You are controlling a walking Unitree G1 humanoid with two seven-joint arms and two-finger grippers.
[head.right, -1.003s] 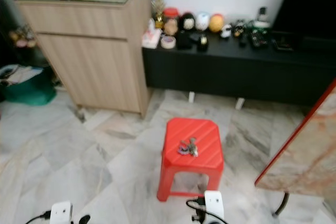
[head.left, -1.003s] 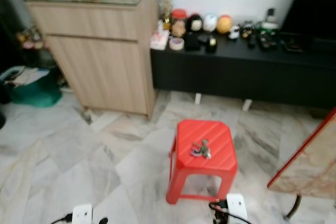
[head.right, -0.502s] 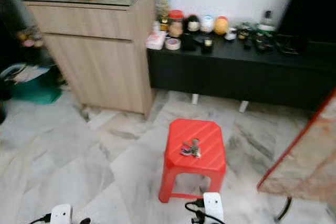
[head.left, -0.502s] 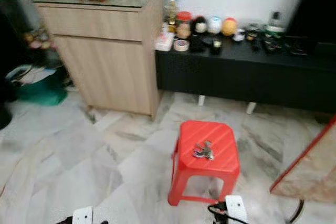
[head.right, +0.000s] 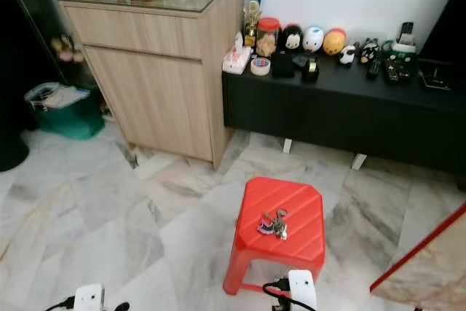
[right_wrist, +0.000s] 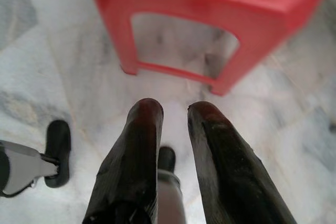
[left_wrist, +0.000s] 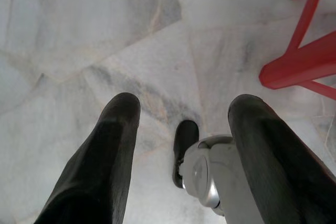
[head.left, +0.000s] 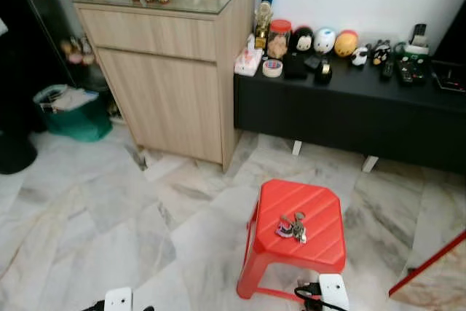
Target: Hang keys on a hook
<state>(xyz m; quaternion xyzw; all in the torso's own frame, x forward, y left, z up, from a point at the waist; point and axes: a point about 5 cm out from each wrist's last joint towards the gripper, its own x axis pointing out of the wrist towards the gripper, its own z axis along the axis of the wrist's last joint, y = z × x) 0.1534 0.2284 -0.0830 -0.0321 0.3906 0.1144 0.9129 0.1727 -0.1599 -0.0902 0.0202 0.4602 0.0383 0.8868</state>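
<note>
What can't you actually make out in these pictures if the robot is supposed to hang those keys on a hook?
- Bunch of metal keys on the red plastic stool: too small in the eye views to count.
- Hook: none recognisable; the small items on the black low cabinet are too tiny to identify.
- Marble-topped table: cut off by the eye view's corner.
- Stool top: above the frame edge in the right wrist view.

Both arms hang low at the robot's sides. The left end effector (left_wrist: 181, 124) has its fingers spread wide, pointing down. The right end effector (right_wrist: 175, 114) points down too, fingers a narrow gap apart, holding nothing.
</note>
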